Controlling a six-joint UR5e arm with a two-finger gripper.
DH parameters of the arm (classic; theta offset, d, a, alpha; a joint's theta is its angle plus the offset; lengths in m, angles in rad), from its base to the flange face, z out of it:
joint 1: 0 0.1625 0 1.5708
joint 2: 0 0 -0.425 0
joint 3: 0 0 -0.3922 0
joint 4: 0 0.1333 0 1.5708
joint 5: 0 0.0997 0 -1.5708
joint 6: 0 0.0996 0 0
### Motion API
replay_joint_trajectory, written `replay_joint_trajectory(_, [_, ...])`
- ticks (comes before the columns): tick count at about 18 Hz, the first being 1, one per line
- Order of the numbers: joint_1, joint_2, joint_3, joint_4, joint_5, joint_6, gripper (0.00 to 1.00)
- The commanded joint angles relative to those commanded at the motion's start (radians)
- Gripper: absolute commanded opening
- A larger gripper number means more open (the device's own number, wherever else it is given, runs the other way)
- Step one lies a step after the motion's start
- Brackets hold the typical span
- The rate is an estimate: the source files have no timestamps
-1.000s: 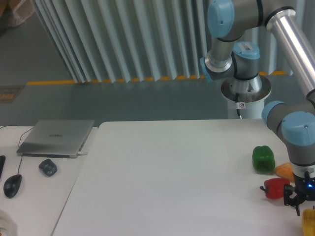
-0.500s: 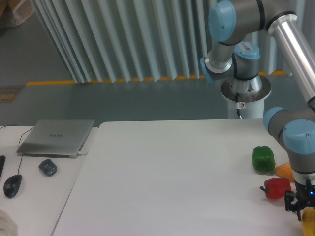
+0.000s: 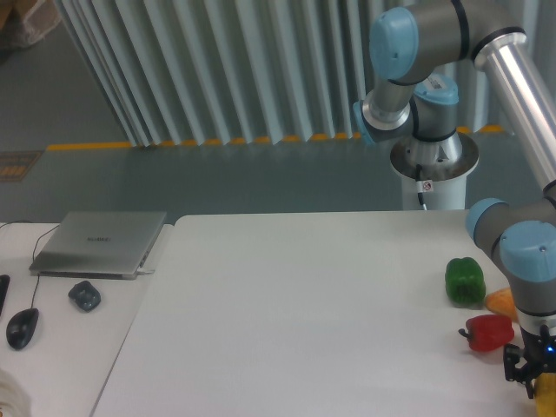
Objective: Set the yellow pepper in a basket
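The yellow pepper (image 3: 548,402) shows only as a small yellow patch at the bottom right corner, cut off by the frame edge. My gripper (image 3: 532,380) hangs from the blue-jointed wrist right at the pepper's upper left, low over the table. Only its dark left part shows, so I cannot tell how the jaws stand. No basket is in view.
A red pepper (image 3: 486,332) lies just left of the gripper. A green pepper (image 3: 465,281) and a pale orange wedge (image 3: 502,301) sit behind it. The arm's base (image 3: 433,161) stands behind the table. A laptop (image 3: 100,243), a mouse (image 3: 22,327) and a dark object (image 3: 84,295) lie far left.
The gripper has moved down and slightly right, closer to the yellow pepper at the frame corner. The peppers have not moved.
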Motion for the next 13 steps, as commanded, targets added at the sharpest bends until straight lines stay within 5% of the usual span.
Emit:
replay_joint_trajectory(2, [0.0, 0.002, 0.0, 0.0, 0.0, 0.002, 0.3])
replay_joint_trajectory(7, [0.0, 0.044, -0.011, -0.003, -0.011, 0.008, 0.3])
replay_joint_trajectory(11, [0.002, 0.188, -0.096, -0.014, -0.08, 0.009, 0.3])
replay_joint_trajectory(13, [0.014, 0.267, -0.132, -0.072, -0.103, 0.024, 0.3])
